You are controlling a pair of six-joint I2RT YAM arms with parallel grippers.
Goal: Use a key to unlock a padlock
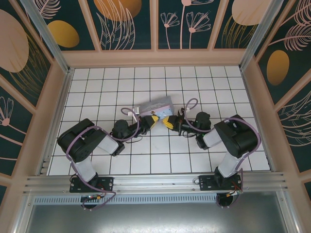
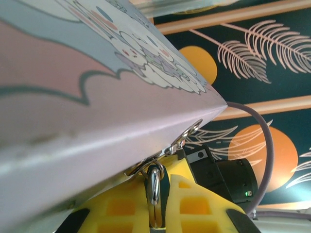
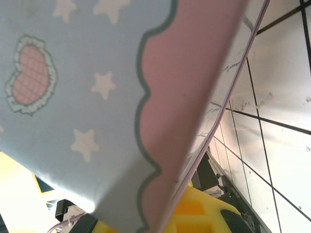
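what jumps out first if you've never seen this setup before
The pastel cartoon tin sits mid-way across the white tiled floor, with the left gripper and right gripper, both yellow-fingered, meeting just in front of it. In the left wrist view, the silver loop of the padlock sits at the tin's lower edge, between the yellow fingers. Dark leaf-patterned walls frame it all.

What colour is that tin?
The tin is pastel blue with white stars and a pink wavy band; clearest in the right wrist view.
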